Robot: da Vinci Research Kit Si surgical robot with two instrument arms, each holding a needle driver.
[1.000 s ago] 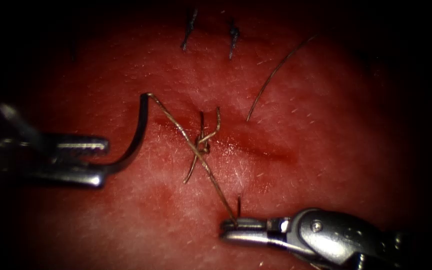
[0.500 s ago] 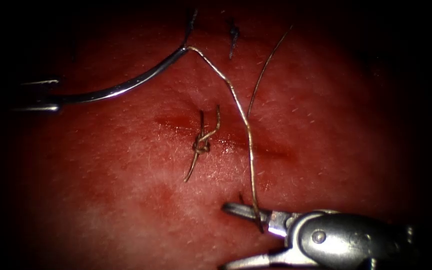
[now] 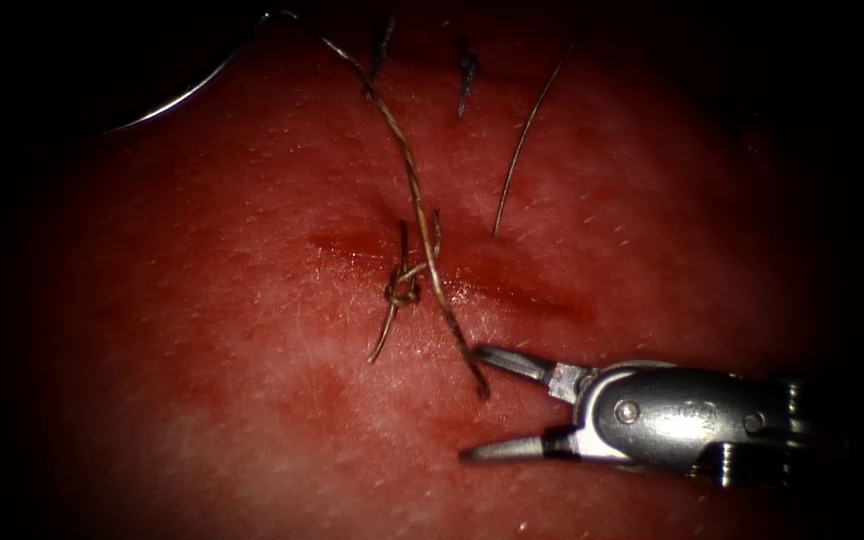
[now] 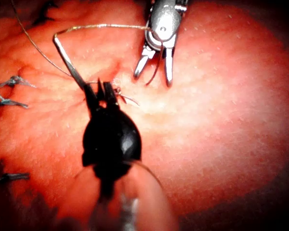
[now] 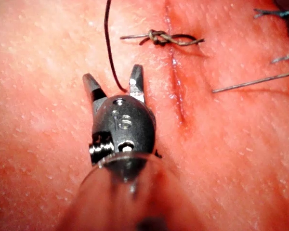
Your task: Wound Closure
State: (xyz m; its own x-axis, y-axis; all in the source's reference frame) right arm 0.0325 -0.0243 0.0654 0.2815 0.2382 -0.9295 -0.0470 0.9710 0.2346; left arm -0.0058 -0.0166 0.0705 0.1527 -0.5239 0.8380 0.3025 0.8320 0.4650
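Observation:
The tissue (image 3: 252,400) bears a short cut (image 3: 512,290) with a tied knot (image 3: 402,290) on it. The curved needle (image 3: 187,92) hangs above the tissue at the far left, not in it. In the left wrist view my left tool (image 4: 105,89) is shut on the needle (image 4: 70,62), well back from its thread end. Thread (image 3: 407,180) runs from the needle past the knot to where it enters the tissue near my right tool (image 3: 472,405). That tool's jaws stand open with nothing in them, just in front of the cut. The thread enters the tissue between them.
Two earlier stitches (image 3: 377,55) (image 3: 466,70) sit at the far end of the tissue. The thread's tail comes out of the tissue right of the knot. Red fluid wets the tissue around the cut.
My right tool opened and let go of the thread, then shifted slightly toward the cut. The left tool carried the needle up and to the left, drawing the thread after it.

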